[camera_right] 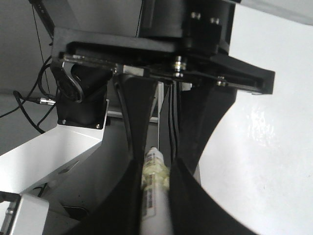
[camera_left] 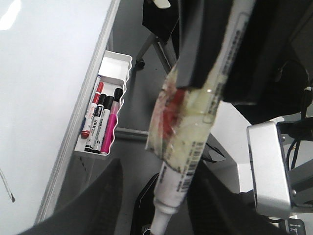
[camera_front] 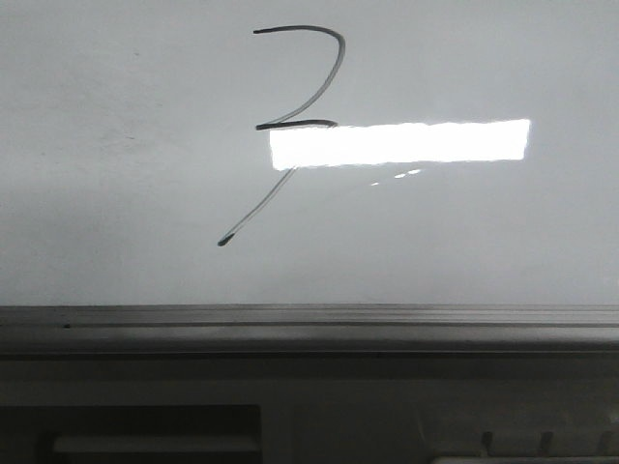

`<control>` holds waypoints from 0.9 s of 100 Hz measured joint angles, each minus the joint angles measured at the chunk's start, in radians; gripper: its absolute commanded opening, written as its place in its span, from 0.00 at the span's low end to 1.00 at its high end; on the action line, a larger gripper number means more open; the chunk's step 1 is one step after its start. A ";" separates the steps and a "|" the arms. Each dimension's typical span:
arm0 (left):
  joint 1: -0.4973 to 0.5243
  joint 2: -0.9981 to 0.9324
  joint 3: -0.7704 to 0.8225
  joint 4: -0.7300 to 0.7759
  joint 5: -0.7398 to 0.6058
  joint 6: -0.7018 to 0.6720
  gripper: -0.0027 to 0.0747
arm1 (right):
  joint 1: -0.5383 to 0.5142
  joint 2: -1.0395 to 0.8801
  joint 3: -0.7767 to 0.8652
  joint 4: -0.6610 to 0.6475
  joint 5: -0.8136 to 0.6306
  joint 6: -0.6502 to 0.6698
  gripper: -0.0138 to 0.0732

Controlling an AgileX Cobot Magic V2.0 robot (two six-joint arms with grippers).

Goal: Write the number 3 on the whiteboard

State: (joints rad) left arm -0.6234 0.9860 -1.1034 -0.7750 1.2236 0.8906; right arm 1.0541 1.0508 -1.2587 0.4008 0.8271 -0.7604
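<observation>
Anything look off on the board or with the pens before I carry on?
The number 3 on the whiteboard reads more like a 7: curved top, short middle bar, then a long faint straight tail instead of a lower curve. The marker in the left gripper is wrapped in yellowed, red-stained tape.

One whiteboard (camera_front: 116,193) — five markers (camera_left: 100,125) (tray: four)

A grey floor (camera_left: 146,93) lay under dark chair legs (camera_left: 155,46). A white tray (camera_left: 120,66) at nine o'clock held markers (camera_left: 100,120). A bright glare (camera_front: 398,143), perhaps a ceiling lamp's, shone.
</observation>
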 measured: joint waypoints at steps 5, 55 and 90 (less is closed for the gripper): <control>0.000 0.000 0.000 0.000 0.000 0.000 0.22 | 0.000 0.000 0.000 -0.004 -0.004 0.000 0.11; 0.000 0.000 0.000 -0.013 0.000 0.022 0.01 | -0.002 0.002 0.000 0.005 -0.026 0.000 0.48; 0.000 0.000 0.121 -0.139 -0.250 -0.025 0.01 | -0.067 -0.022 0.000 0.030 -0.127 0.029 0.76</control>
State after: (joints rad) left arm -0.6234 0.9860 -0.9824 -0.9144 0.9735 0.8654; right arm 0.9874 1.0291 -1.2587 0.4304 0.7006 -0.7315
